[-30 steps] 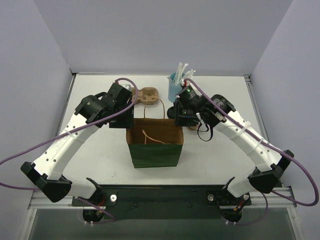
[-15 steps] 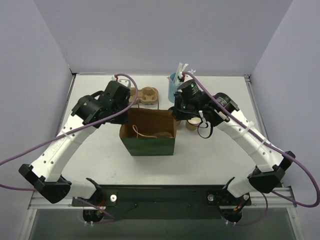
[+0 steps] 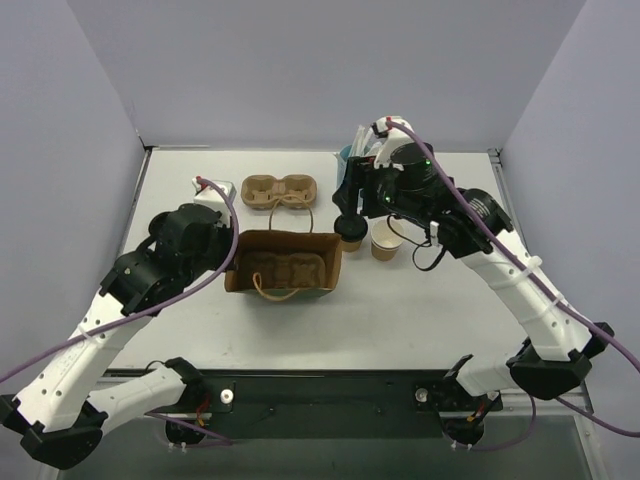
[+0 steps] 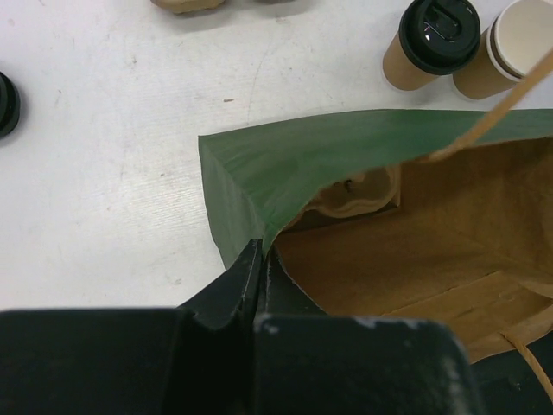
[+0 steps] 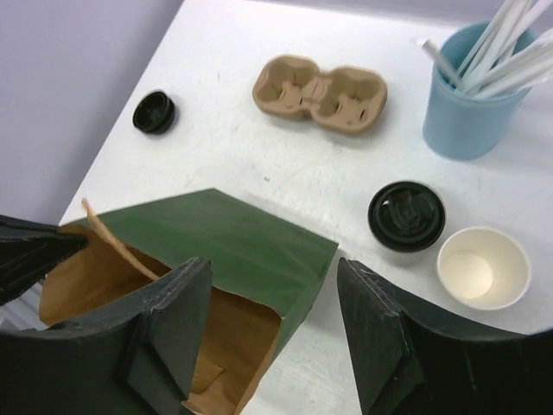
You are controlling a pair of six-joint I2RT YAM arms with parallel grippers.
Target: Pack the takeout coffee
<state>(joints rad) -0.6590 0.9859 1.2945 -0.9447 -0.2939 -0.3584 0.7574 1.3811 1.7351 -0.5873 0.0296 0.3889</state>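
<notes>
Left wrist: jaws pinch paper bag (image 4: 285, 164) rim, takeout coffee (image 4: 527, 35) apart.

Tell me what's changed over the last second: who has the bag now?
The green paper bag slid left and tipped, so its brown inside shows from above. The left gripper closed on its rim and holds it. The right gripper let go, opened and drew back above it. The open tan cup, blue straw cup and pulp carrier on the table stayed put.
</notes>
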